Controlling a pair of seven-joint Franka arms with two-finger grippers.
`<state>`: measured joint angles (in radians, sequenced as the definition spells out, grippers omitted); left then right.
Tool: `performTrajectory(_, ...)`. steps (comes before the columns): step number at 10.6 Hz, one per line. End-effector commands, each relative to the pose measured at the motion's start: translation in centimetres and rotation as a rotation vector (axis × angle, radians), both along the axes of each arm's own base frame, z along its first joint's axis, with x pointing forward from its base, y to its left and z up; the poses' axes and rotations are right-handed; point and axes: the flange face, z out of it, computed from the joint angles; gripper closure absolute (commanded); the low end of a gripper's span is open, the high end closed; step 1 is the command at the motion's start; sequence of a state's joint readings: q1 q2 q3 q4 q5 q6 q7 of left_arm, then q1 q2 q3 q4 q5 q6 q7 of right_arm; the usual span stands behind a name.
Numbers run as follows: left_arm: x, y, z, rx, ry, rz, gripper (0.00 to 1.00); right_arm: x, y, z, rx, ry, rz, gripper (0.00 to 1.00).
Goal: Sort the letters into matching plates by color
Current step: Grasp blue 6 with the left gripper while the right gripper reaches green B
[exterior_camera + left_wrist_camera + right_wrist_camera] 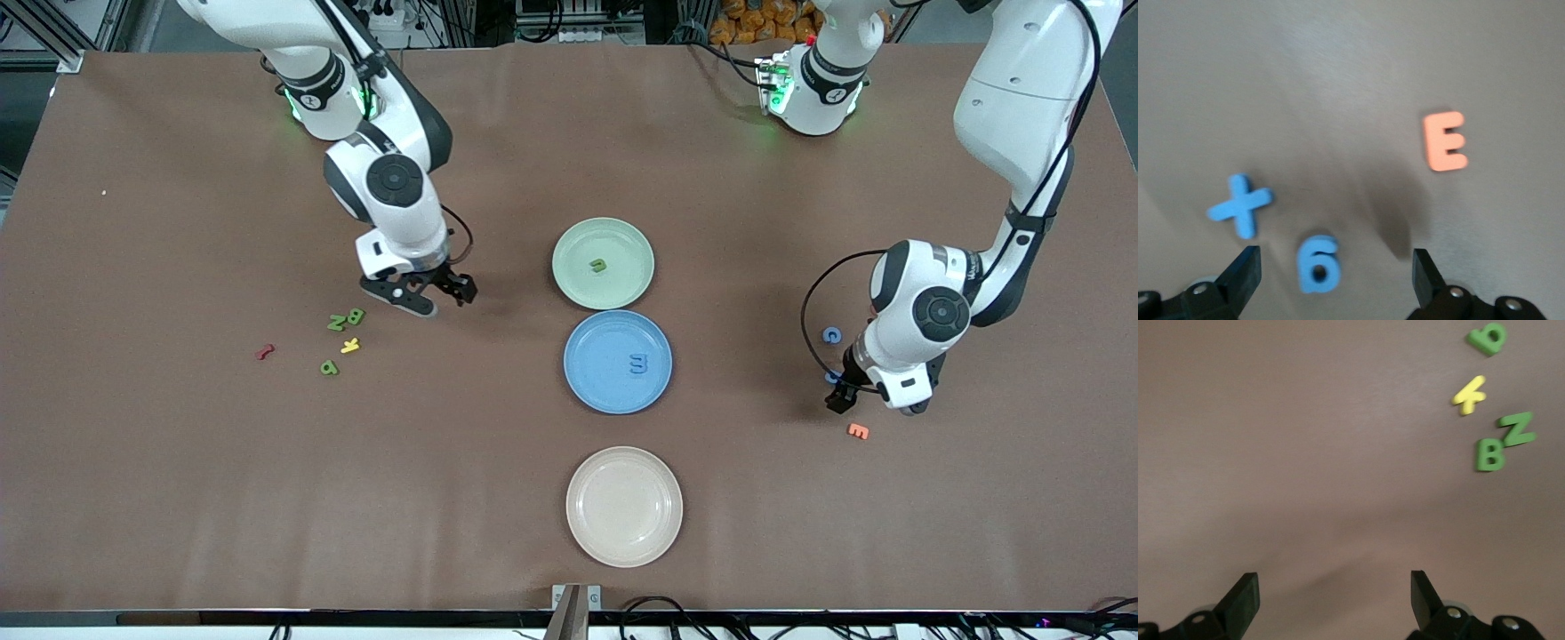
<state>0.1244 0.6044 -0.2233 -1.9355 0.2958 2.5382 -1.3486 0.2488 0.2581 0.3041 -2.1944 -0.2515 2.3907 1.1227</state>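
Observation:
A pale green plate [578,240] holds one green letter [598,265]. Right beside it, nearer the front camera, a blue plate [594,391] holds one blue letter [638,364]. My left gripper [840,394] [1335,273] hangs open, low over a blue 6 [1319,264], which lies between its fingers, untouched. A blue X [1240,205] and an orange E [1445,141] [858,431] lie close by. My right gripper [436,293] [1335,593] is open over bare table. A green B [356,316] [1489,454], Z [337,323] [1517,429] and another green letter [329,367] [1487,338] lie near it.
A beige plate [624,507] sits nearest the front camera, in line with the other two. A yellow letter [350,346] [1469,395] lies among the green ones, and a red one [264,352] lies farther toward the right arm's end.

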Motion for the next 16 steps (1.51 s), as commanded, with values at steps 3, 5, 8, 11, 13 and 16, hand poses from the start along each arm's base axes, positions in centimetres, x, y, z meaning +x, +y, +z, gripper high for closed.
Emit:
performTrajectory(3, 1.1, -1.2, -1.2, -0.003, 0.009, -0.012, 0.00, -1.4, -7.9, -0.8, -0.032, 0.060, 0.054, 0.02)
performTrajectory(5, 0.9, -1.1, -1.3, 0.001, 0.017, -0.016, 0.00, -0.7, -11.4, -1.5, -0.030, 0.078, 0.046, 0.02)
performTrajectory(8, 0.6, -1.2, -1.6, 0.002, 0.026, -0.021, 0.00, 0.7, -14.7, -3.0, 0.020, 0.038, 0.016, 0.07)
performTrajectory(11, 0.3, -0.4, -1.4, 0.006, 0.030, -0.025, 0.76, 1.2, -16.4, -4.6, 0.043, 0.043, 0.034, 0.17)
performTrajectory(13, 0.0, -0.3, -1.2, 0.003, 0.032, -0.020, 1.00, 1.2, -16.7, -5.5, 0.050, 0.056, 0.027, 0.21)
performTrajectory(16, 0.0, -0.3, -1.2, 0.003, 0.034, -0.019, 1.00, 1.4, -16.7, -6.3, 0.067, 0.046, 0.033, 0.24)
